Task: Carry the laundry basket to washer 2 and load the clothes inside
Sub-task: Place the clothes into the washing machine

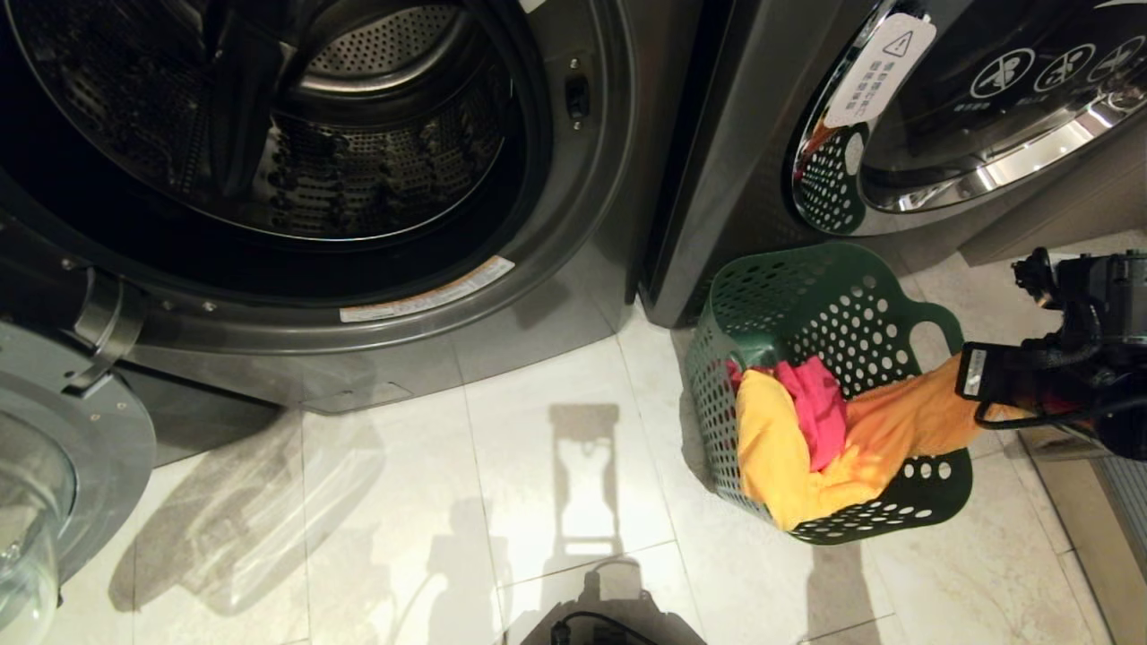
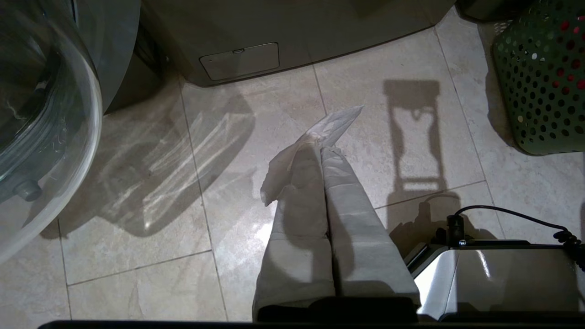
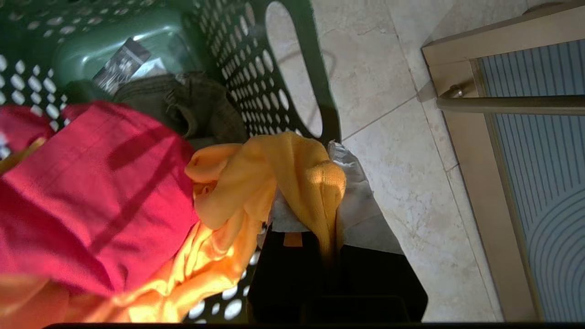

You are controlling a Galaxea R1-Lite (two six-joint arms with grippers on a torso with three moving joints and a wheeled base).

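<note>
- The right claw [image 3: 315, 201] is clamped on a fold of the orange-yellow garment [image 1: 905, 417], at the right-hand rim of the laundry basket [image 1: 806, 305]; the cloth stretches from the heap over the rim to the claw.
- The left claw [image 2: 327, 141] hangs over bare floor tiles [image 2: 137, 256], its padded fingers [image 2: 347, 183] pressed together with nothing between them, out of the work.
- The basket stands on the floor at the right, close to the corner where the two grey machines meet. It holds the orange-yellow piece, a pink-red garment [image 1: 820, 403] and something dark olive [image 3: 183, 105] underneath.
- The open washer [image 1: 573, 269] to the left has its door [image 1: 54, 466] swung wide; what shows of its drum [image 1: 376, 152] holds no clothes.
- So the carrying looks done and loading has only begun: the first garment is gripped but not yet in the drum, and the rest remain in the basket.
</note>
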